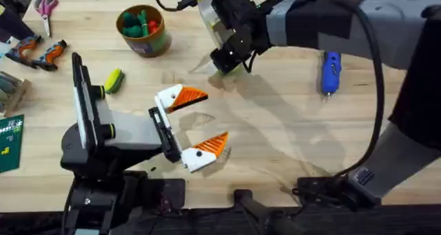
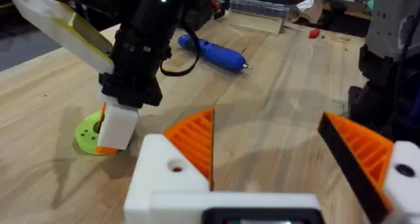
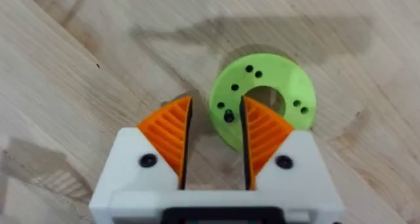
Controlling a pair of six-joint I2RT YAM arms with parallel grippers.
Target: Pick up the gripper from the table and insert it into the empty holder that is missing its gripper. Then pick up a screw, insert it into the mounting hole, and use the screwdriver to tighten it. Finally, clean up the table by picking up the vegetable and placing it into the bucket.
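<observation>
Right gripper [image 3: 215,142] is held low over the table [image 1: 275,131], its orange pads a little apart around the near edge of the green disc with holes [image 3: 264,96]. Left gripper [image 1: 195,125] is wide open and holds nothing. Well off to the right gripper's side, the blue screwdriver [image 1: 331,72] is seen lying flat.

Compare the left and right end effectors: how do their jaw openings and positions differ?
The left end effector, white plastic with orange ribbed pads, is spread wide; the right end effector has its pads at a narrow gap. The left end effector hovers over bare wooden table; the right end effector is down at the flat round green plastic disc with holes, straddling its rim. Both share white bases and orange ribbed pads.
</observation>
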